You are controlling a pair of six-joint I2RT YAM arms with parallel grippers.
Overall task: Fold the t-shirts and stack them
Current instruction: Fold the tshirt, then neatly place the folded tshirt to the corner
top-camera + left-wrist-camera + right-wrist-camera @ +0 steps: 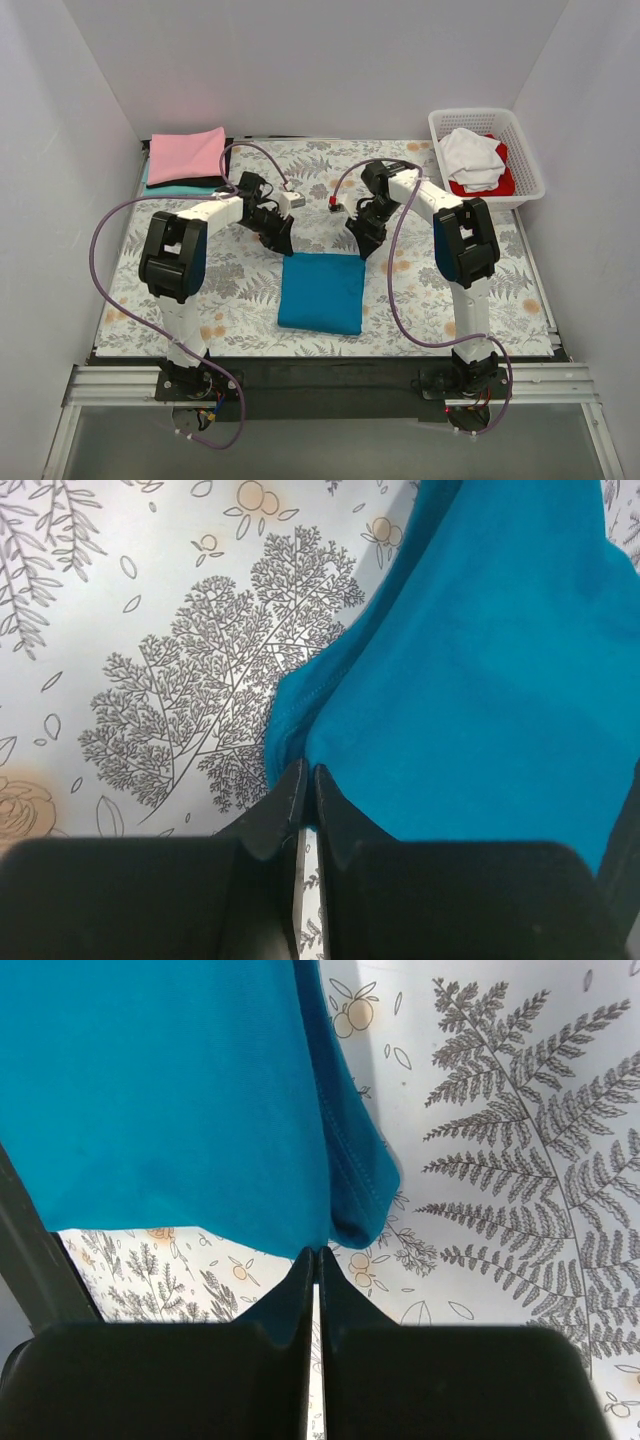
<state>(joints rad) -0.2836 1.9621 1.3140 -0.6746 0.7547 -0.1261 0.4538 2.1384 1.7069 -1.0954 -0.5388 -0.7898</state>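
Observation:
A deep teal-blue t-shirt (322, 292) lies folded in a rectangle in the middle of the floral cloth. My left gripper (283, 245) is shut on its far left corner. In the left wrist view the gripper (305, 770) pinches the shirt (480, 660) at its hem. My right gripper (362, 245) is shut on the far right corner. In the right wrist view the gripper (317, 1252) pinches the edge of the shirt (170, 1090), which hangs a little above the cloth. A folded pink shirt (187, 155) tops a stack over black and aqua ones at the back left.
A white lattice basket (530, 150) at the back right holds a crumpled white shirt (472, 155) over a red one (503, 182). White walls close in the table on three sides. Purple cables loop from both arms.

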